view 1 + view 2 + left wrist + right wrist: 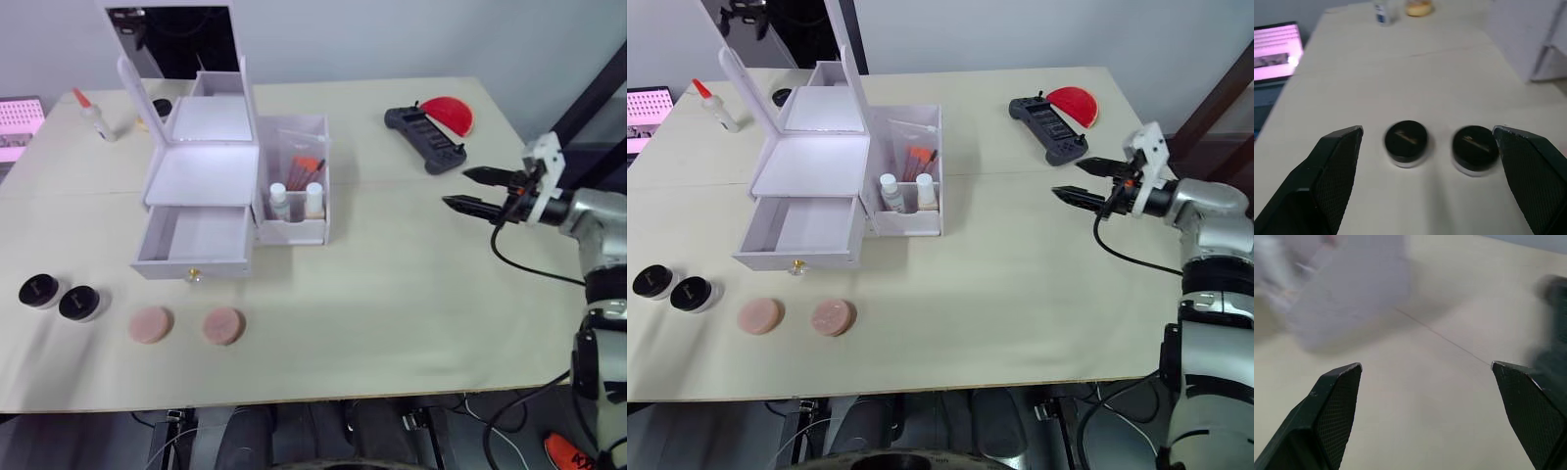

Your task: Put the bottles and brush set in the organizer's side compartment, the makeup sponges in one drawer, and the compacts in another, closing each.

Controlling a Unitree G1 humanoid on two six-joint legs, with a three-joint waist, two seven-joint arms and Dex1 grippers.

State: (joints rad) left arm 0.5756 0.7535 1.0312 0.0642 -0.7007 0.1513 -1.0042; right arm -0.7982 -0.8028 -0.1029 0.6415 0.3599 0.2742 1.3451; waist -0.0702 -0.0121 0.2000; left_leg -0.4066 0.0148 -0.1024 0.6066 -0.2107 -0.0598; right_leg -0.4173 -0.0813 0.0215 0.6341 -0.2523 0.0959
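Your organizer (201, 186) sits upper centre: side compartment (294, 211) holds two bottles (280, 202) and brush set (304, 168); its pulled-out drawer (194, 238) is empty. Two sponges (151, 324) and two compacts (78, 303) lie lower left. Right gripper (474, 191) and left gripper (1427, 132): jaws spread.

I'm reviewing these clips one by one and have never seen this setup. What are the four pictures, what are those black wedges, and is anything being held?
The two wide pictures come from a camera pair on a humanoid robot's head, looking down at a table. The other two come from cameras on its wrists; the black wedges are each gripper's two fingers.

The right gripper hangs open over the table, holding nothing. The left gripper is open too, with the two black compacts on the table beyond its fingers, not yet gripped.

On the table stands a white organizer, one drawer pulled open, bottles and brush set already in its side compartment. Two pink sponges lie in front.
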